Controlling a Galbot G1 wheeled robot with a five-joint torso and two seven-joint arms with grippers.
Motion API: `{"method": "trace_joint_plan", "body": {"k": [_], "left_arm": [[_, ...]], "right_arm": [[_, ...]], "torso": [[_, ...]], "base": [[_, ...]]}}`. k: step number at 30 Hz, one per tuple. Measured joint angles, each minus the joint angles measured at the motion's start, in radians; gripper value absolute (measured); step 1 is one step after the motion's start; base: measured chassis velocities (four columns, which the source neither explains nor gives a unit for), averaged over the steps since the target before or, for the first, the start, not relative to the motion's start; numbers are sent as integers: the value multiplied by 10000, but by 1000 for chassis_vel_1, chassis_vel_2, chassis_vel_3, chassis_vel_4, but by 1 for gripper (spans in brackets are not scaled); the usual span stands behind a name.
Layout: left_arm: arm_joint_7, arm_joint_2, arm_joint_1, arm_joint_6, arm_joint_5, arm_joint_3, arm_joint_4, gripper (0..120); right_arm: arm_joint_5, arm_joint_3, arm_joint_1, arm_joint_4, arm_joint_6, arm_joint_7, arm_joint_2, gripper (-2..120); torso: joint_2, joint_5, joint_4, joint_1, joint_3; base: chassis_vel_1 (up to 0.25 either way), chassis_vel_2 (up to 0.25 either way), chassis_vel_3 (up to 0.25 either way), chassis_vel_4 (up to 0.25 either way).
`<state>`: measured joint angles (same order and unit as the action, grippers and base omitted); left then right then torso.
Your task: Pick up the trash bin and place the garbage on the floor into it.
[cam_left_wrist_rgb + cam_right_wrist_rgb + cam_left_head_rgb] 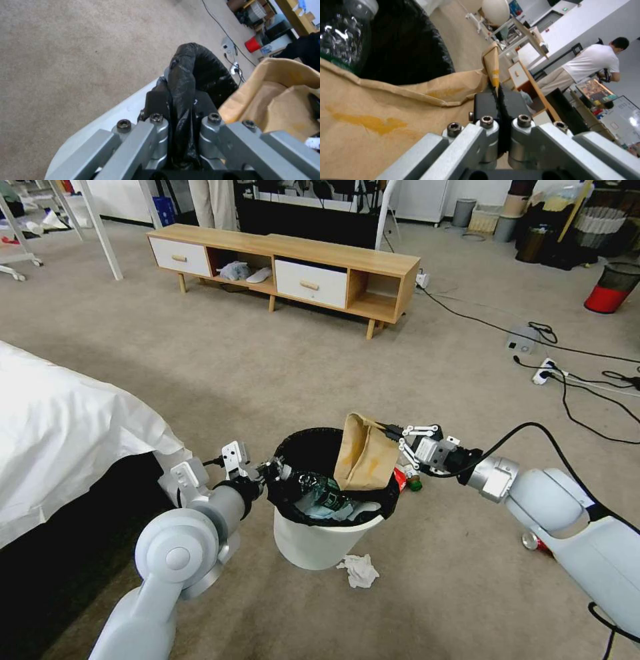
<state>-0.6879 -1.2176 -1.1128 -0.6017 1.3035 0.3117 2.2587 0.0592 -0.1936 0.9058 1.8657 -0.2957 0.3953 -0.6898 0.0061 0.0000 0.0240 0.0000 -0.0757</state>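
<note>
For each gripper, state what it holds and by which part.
Left gripper: the trash bin, by its bag-covered rim. Right gripper: the brown paper bag, by its top edge, over the bin.

wooden TV cabinet | white bedsheet (draped) | power strip | red-based mesh bin

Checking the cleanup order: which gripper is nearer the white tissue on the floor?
Left, narrowly. The left gripper clamps the trash bin rim above the white tissue; the right gripper holds the brown paper bag across the bin.
</note>
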Motion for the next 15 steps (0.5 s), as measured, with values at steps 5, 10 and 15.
{"method": "trace_joint_plan", "body": {"k": [5, 10, 15], "left_arm": [[16, -32, -75, 1, 8, -52, 133, 7], [26, -48, -123, 1, 8, -59, 203, 7], [54, -51, -163, 1, 8, -53, 205, 7]], "right_arm": [[-9, 278, -243, -10, 86, 7, -141, 0], [-2, 476, -415, -70, 151, 16, -207, 0], [2, 689, -558, -193, 154, -59, -341, 0]], "torso": [[0, 0, -1, 0, 0], [0, 0, 0, 0, 0], [0, 0, 0, 0, -1]], "base": [[0, 0, 0, 0], [0, 0, 0, 0], [0, 0, 0, 0]]}}
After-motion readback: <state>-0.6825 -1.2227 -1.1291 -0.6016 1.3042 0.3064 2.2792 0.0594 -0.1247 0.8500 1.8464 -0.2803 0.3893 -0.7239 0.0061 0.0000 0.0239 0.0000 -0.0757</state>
